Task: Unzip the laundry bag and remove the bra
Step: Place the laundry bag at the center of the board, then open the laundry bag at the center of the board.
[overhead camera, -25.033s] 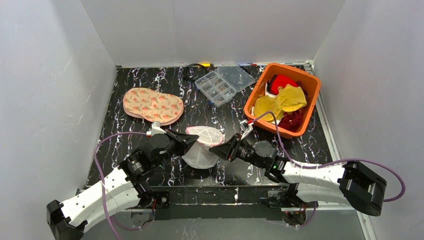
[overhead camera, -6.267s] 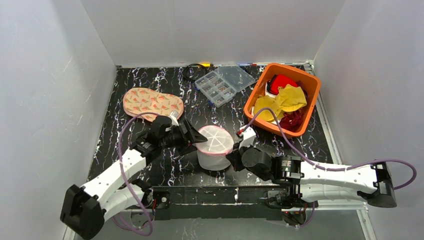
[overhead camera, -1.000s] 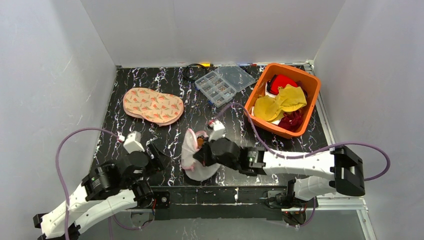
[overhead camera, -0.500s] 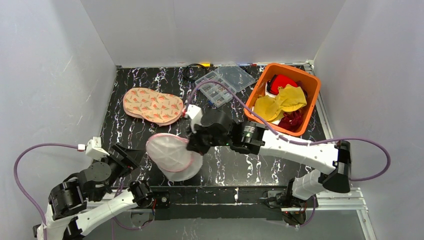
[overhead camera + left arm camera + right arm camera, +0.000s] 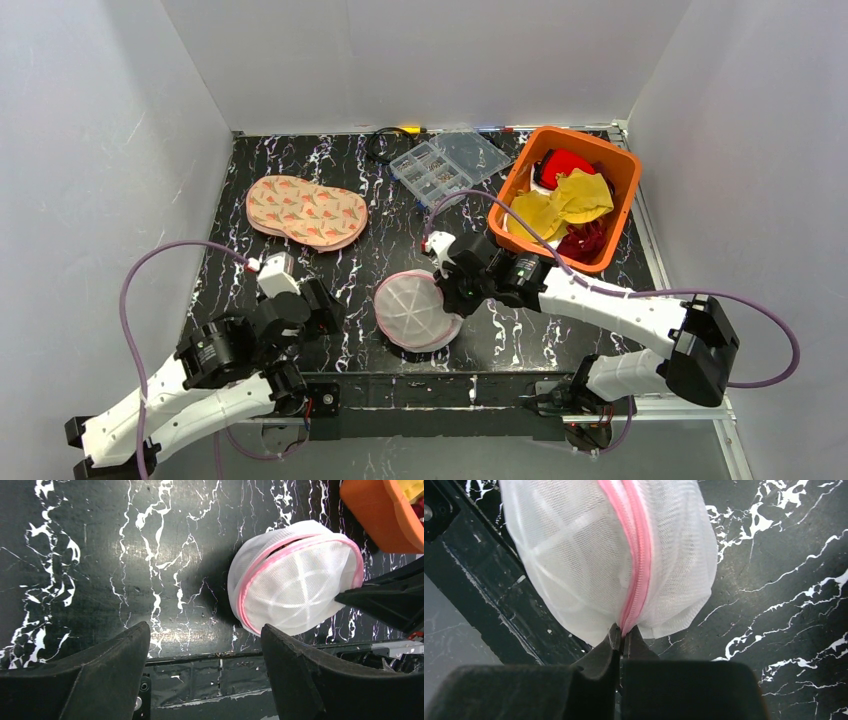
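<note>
Top view: our right gripper (image 5: 447,293) is pinching the pink rim of the laundry bag (image 5: 415,310). The bag seems to be resting tilted on the dark marble table (image 5: 350,160), centre, near the near edge. Our left gripper (image 5: 320,305) is hovering to the bag's left, not touching it.

Left wrist view: our left fingers are standing wide apart, holding nothing. A thin dark gap is showing along the bag's rim, perhaps a partly open zip.

Right wrist view: our right jaws are pressing together on the pink zip (image 5: 636,545). To unzip cleanly, we judge the left gripper should be pinning the mesh while the right is pulling along the rim rather than lifting.
</note>
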